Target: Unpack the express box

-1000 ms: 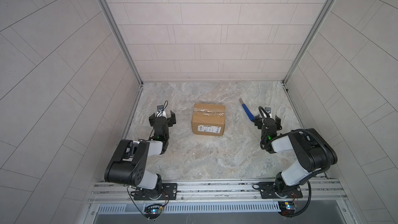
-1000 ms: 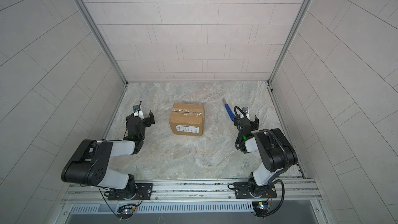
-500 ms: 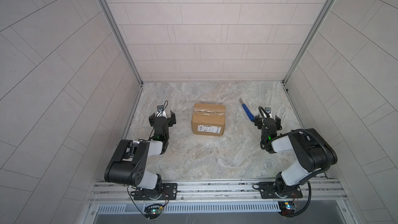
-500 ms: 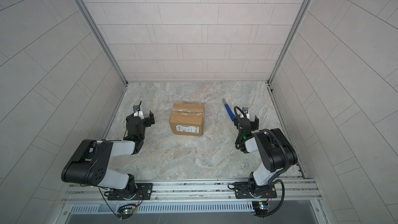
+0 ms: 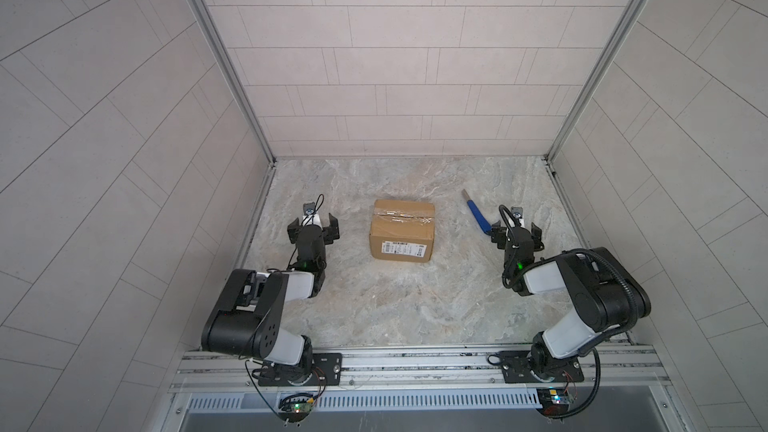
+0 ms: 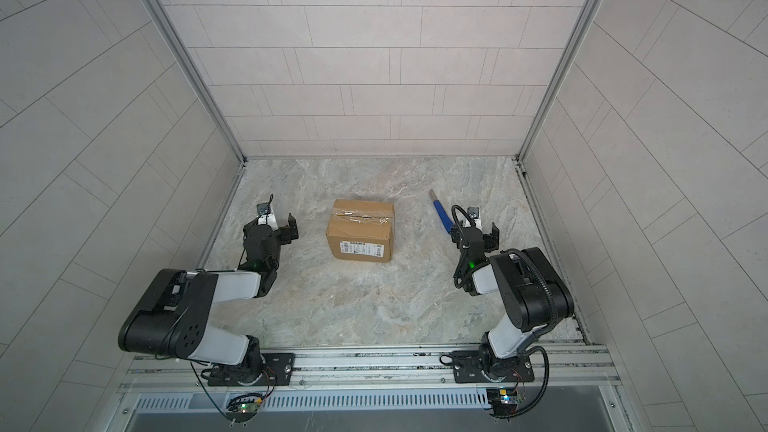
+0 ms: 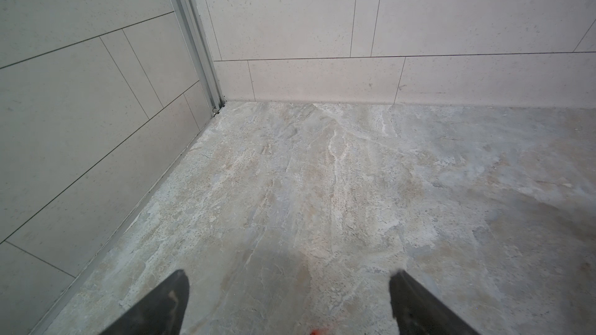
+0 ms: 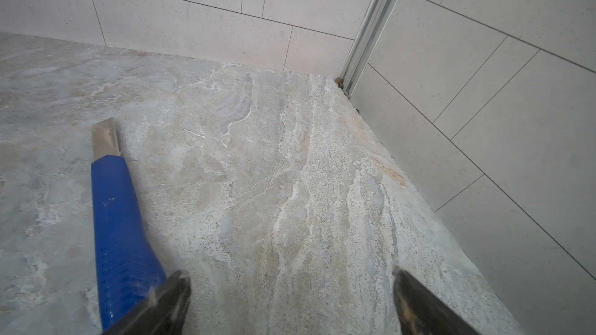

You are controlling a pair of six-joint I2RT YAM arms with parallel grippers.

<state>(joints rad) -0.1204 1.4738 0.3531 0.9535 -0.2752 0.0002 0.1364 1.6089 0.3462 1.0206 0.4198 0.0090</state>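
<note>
- Compared with a second ago: no shift seen in the box, the knife or either arm, and both pincers spread as wide as before.
- One box (image 5: 402, 229) (image 6: 360, 229), brown cardboard, seen in both top views. Standing flat on the table (image 5: 395, 309), about midway between left and right and a little toward the far wall.
- Closed, with one strip of clear tape (image 5: 403, 214) across the top seam and one white label (image 5: 404, 248) on the near side.
- One knife (image 5: 477, 214) (image 6: 441, 214) (image 8: 119, 227) with a blue handle, lying flat to the right of the box and well apart from it. Blade end pointing far and slightly left, handle end toward the near right.
- Two arms, each with one pincer, one on either side of the box.
- Left pincer (image 5: 312, 225) (image 6: 271, 227) (image 7: 289, 277): fingers apart, holding nothing. Left of the box, near it but clear of it, with only bare table between the tips in the left wrist view.
- Right pincer (image 5: 515, 229) (image 6: 474, 231) (image 8: 290, 274): fingers apart, holding nothing, at the near end of the knife.
- In the right wrist view, handle end passing out of sight behind one finger (image 8: 161, 307); touching or just beside, cannot tell. Only bare table in the gap between the tips.
- Three tiled walls: left, far and right.
</note>
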